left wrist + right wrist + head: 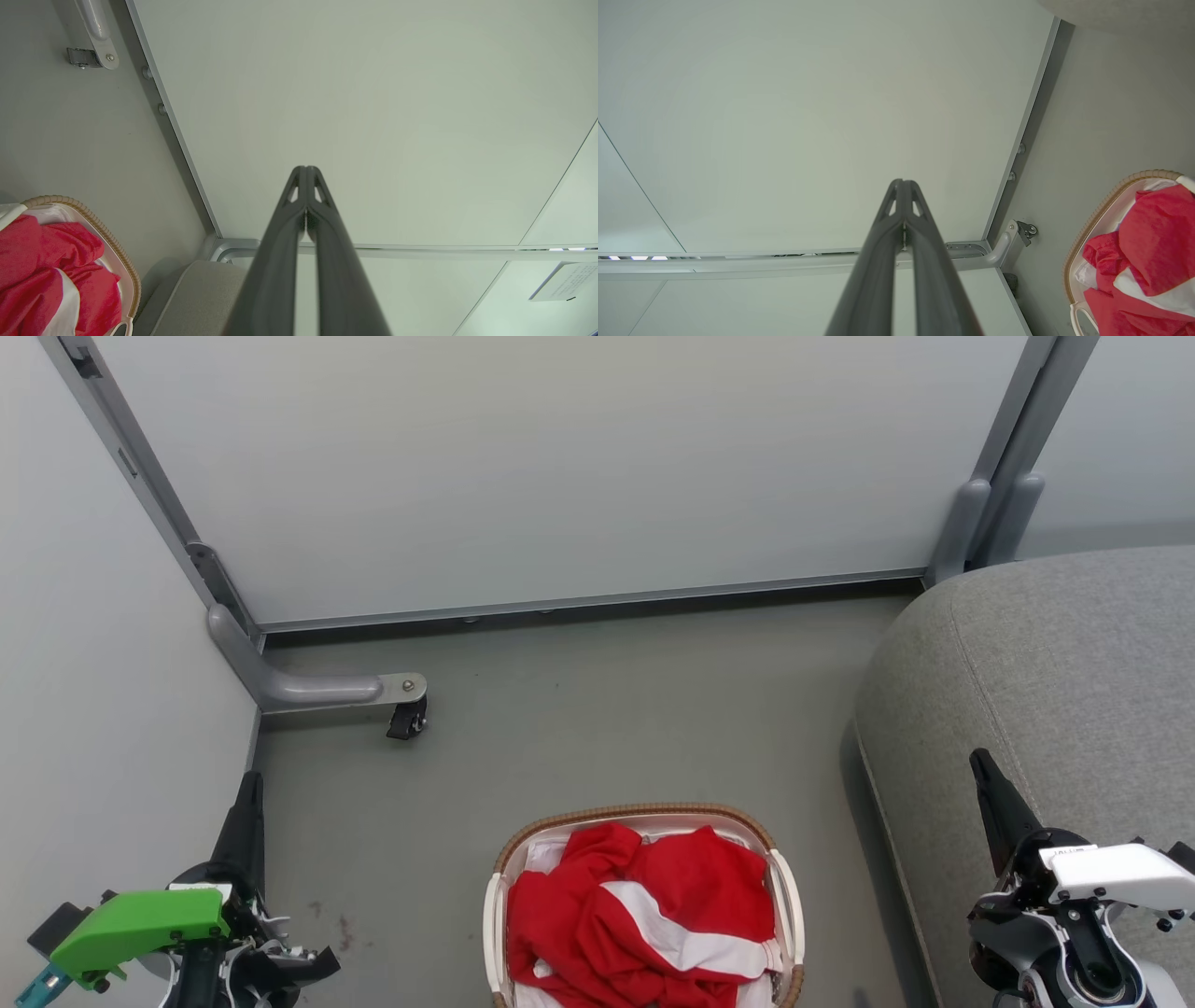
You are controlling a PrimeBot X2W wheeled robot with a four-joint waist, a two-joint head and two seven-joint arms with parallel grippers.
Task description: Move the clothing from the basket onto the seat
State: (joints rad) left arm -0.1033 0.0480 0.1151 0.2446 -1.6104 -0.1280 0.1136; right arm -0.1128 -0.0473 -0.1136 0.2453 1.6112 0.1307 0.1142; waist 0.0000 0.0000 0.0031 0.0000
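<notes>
We are noting left gripper (249, 782), right gripper (980, 762) closed, empty; tangled clothing (653, 905) risking dragging the basket (644, 810), missing the right-hand seat (1055, 663)

Grey floor (579, 709), pale partition panels (560, 467)

The left gripper (250, 786) is fully closed and empty: both long dark fingers lie pressed together to the tips. A green wrist cover (140, 922) sits directly behind the finger bases. The right gripper (980, 765) is likewise closed and empty, with its fingers leaning slightly inward and a white wrist cover (1116, 873) behind its base.
</notes>
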